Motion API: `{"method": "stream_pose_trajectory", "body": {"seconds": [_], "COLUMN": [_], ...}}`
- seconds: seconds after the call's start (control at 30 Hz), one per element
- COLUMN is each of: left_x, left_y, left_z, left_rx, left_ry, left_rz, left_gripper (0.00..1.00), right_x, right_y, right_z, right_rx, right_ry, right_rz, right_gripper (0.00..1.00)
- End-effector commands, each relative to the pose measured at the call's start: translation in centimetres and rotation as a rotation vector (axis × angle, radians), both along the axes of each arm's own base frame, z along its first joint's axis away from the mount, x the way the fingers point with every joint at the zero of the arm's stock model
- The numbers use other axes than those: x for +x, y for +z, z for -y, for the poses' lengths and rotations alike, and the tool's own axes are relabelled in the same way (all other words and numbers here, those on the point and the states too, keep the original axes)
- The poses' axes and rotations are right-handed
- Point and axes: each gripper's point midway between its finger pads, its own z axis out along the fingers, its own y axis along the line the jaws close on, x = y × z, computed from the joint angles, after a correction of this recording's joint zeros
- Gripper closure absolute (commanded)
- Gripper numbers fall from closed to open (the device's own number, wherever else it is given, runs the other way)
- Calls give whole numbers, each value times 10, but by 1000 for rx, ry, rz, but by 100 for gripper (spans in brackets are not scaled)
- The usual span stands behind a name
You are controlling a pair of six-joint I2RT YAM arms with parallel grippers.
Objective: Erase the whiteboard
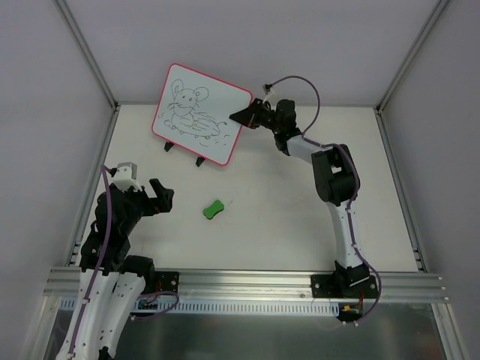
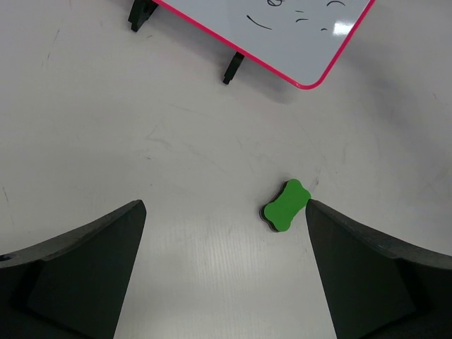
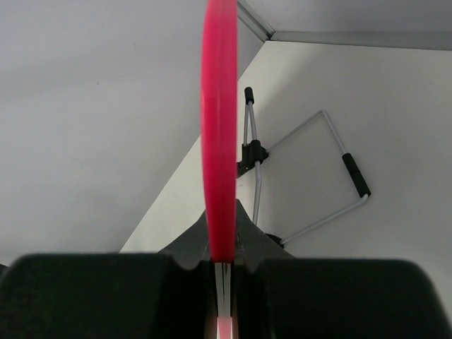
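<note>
Right gripper (image 1: 241,118) clamped on the right edge of the whiteboard (image 1: 201,112), which stands tilted at the back of the table (image 1: 315,225); left gripper (image 1: 163,193) spread wide, holding nothing
From above, the board hides most of its wire stand (image 3: 311,176), leaving only two black feet showing under the lower edge; the right wrist view sees the board edge-on as a blurred pink-red strip running down between the fingers, its face out of sight, and the left wrist view cuts off all but one lower corner with a few strokes. The board bears a black line drawing of a mouse with loose scribbles beneath. A green eraser (image 1: 214,209) lies flat on the table, apart from the board and just ahead of the left gripper's open fingers
</note>
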Motion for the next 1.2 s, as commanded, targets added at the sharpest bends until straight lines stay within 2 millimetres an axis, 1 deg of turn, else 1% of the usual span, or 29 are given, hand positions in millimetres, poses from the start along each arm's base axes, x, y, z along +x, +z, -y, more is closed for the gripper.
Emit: {"method": "stream_pose_trajectory", "body": {"seconds": [0.0, 0.1, 0.13, 0.2, 0.23, 0.33, 0.37, 0.43, 0.47, 0.5, 0.53, 0.57, 0.6, 0.67, 0.7, 0.73, 0.77, 0.8, 0.83, 0.87, 0.9, 0.93, 0.97, 1.0, 1.03, 1.07, 1.1, 1.13, 1.17], "left_x": [4, 5, 6, 6, 6, 6, 5, 5, 5, 4, 4, 4, 4, 6, 6, 7, 8, 8, 10, 12, 11, 12, 13, 12, 14, 15, 16, 16, 17], "left_y": [2, 1, 0, -1, -1, -1, 0, 0, 2, 3, 2, 2, 2, 1, 0, -3, 0, -2, -5, -5, -5, -8, -8, -9, -14, -14, -15, -21, -22], "left_z": [3, 4, 4, 5, 6, 10, 13, 17, 19, 22, 24, 26, 27, 32, 34, 38, 42, 44, 47, 49, 55, 59, 61, 67, 70, 73, 76, 83, 86], "left_rx": [-2, -6, -5, -4, -5, -13, -19, -24, -27, -33, -34, -34, -35, -35, -36, -37, -35, -31, -25, -20, -16, -16, -12, -3, 4, 7, 14, 17, 16], "left_ry": [-18, -23, -25, -28, -34, -55, -71, -92, -104, -126, -136, -143, -150, -171, -181, -194, -212, -219, -230, -234, -257, -265, -268, -290, -294, -300, -302, -321, -326], "left_rz": [14, 4, -2, -7, -12, -16, -16, -23, -24, -24, -30, -32, -37, -55, -63, -83, -85, -96, -116, -122, -130, -150, -156, -166, -187, -194, -202, -233, -244], "left_gripper": [1, 1, 1, 1, 1, 1, 1, 1, 1, 1, 1, 1, 1, 1, 1, 1, 1, 1, 1, 1, 1, 1, 1, 1, 1, 1, 1, 1, 1], "right_x": [-44, -56, -65, -75, -84, -92, -99, -103, -111, -111, -114, -122, -123, -131, -138, -143, -149, -151, -162, -168, -172, -178, -191, -194, -199, -208, -211, -214, -218], "right_y": [171, 175, 177, 181, 185, 186, 186, 185, 194, 183, 180, 188, 174, 168, 176, 162, 158, 156, 150, 147, 142, 139, 132, 126, 123, 113, 107, 102, 96], "right_z": [24, 34, 39, 45, 51, 62, 69, 79, 86, 95, 100, 108, 117, 129, 140, 147, 152, 163, 169, 174, 182, 186, 191, 199, 203, 207, 213, 215, 217], "right_rx": [203, 197, 193, 200, 207, 205, 199, 191, 198, 182, 177, 180, 164, 153, 154, 141, 135, 128, 122, 122, 116, 113, 106, 100, 96, 92, 88, 86, 84], "right_ry": [15, 4, 1, 0, -3, -28, -39, -59, -69, -86, -96, -105, -123, -141, -160, -168, -174, -196, -203, -206, -213, -218, -223, -241, -246, -255, -263, -265, -263], "right_rz": [399, 412, 411, 421, 430, 430, 435, 433, 452, 429, 422, 439, 407, 397, 416, 383, 379, 379, 368, 357, 348, 343, 339, 330, 328, 310, 296, 284, 271], "right_gripper": [100, 100, 100, 100, 100, 100, 100, 100, 100, 100, 100, 100, 100, 100, 100, 100, 100, 100, 100, 100, 100, 100, 100, 100, 100, 100, 100, 100, 100]}}
